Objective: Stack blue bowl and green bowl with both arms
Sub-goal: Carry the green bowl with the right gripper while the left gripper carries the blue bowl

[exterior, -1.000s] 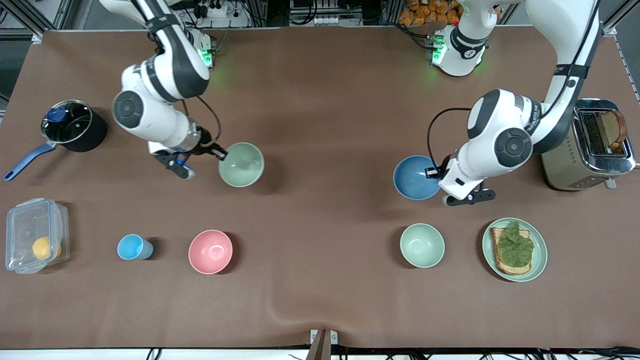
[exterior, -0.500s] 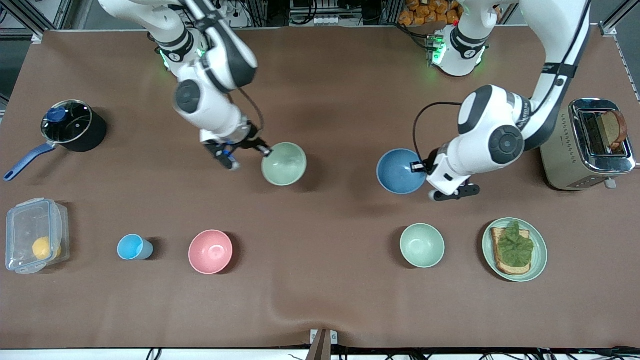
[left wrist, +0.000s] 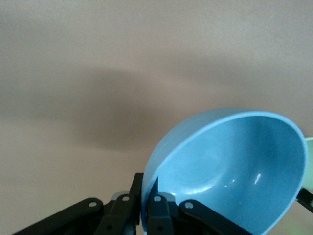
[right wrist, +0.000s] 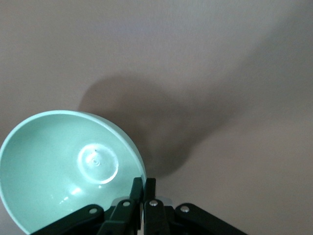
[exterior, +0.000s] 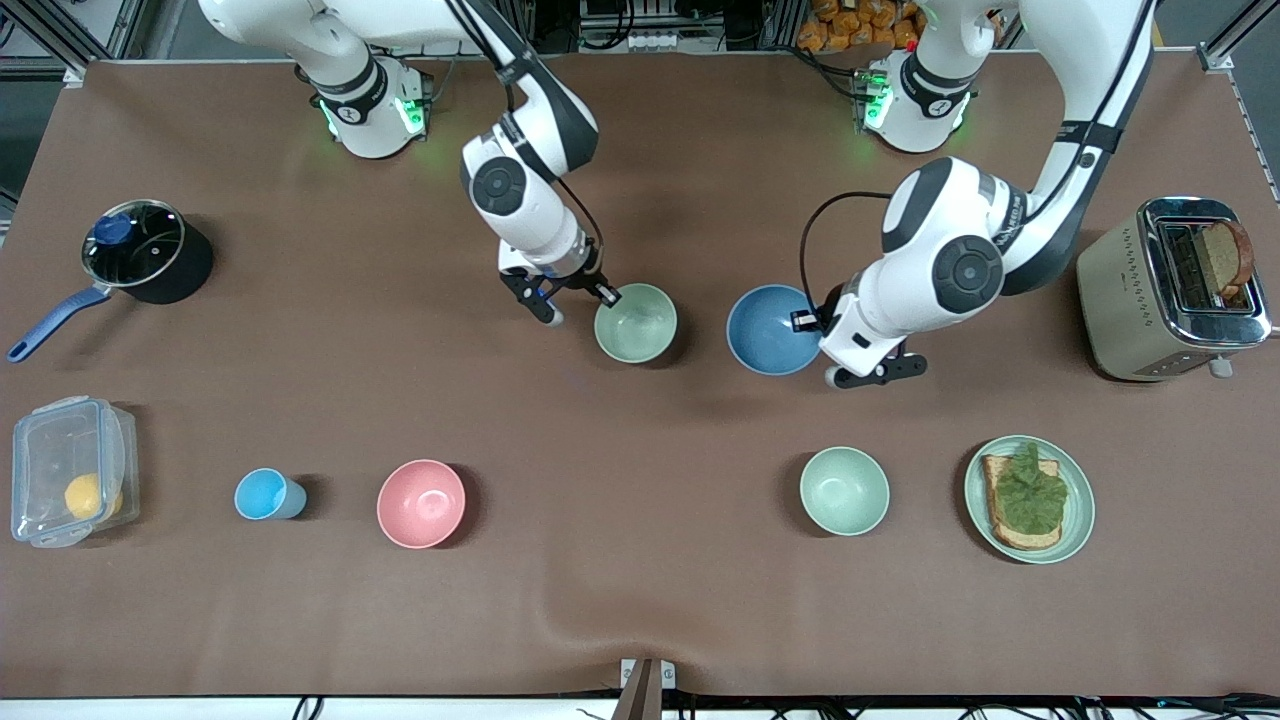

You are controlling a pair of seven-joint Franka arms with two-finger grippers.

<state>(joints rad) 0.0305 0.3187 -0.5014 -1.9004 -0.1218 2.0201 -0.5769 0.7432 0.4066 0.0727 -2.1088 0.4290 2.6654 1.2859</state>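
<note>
The right gripper [exterior: 604, 293] pinches the rim of the green bowl [exterior: 636, 323], setting it down on the table [exterior: 640, 150]. Beside it, toward the left arm's end, the left gripper [exterior: 812, 320] clamps the blue bowl [exterior: 772, 330] by its rim, the 2 bowls near each other but apart.
</note>
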